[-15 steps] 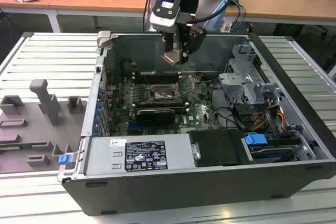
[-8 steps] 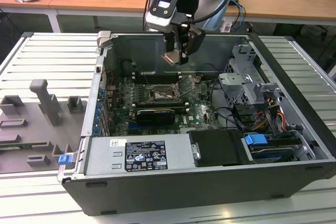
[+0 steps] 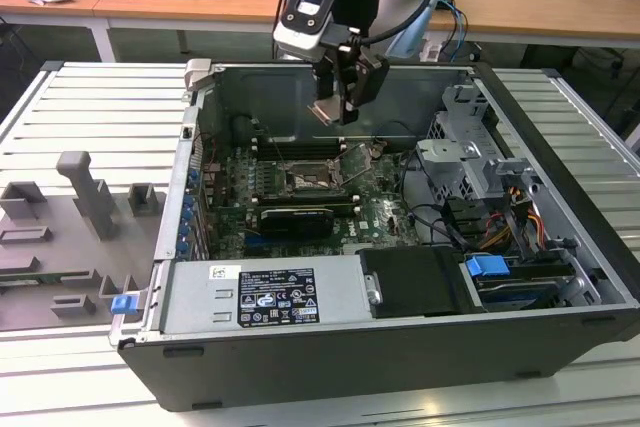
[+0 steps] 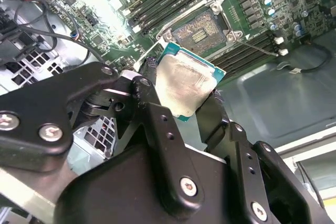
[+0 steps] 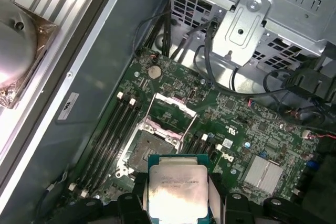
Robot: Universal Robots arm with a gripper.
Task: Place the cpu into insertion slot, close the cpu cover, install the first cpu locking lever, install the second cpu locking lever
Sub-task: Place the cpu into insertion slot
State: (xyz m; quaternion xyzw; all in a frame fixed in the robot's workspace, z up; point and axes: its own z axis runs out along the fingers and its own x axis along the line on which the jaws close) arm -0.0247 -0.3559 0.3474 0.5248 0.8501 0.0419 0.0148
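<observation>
My gripper (image 3: 333, 107) hangs inside the open computer case, shut on the cpu (image 3: 324, 112), well above the board. In both wrist views the cpu (image 4: 186, 85) (image 5: 177, 187) shows its dull silver top and green edge, pinched between the black fingers (image 4: 152, 106). Lower down lies the insertion slot (image 5: 149, 148) (image 4: 202, 29) (image 3: 305, 179), a dark square socket with a silvery rim on the green board. The cpu cover (image 5: 169, 109) (image 3: 352, 162) stands tilted open at the socket's edge. A thin lever wire (image 4: 257, 47) sticks out beside the socket.
Long black memory slots (image 5: 113, 129) flank the socket. A metal drive cage (image 3: 470, 162) with cables stands at the exterior view's right, a power supply (image 3: 265, 292) at the case front. The case wall (image 3: 300, 92) rises behind the gripper. A grey fixture (image 3: 85, 197) sits outside the case.
</observation>
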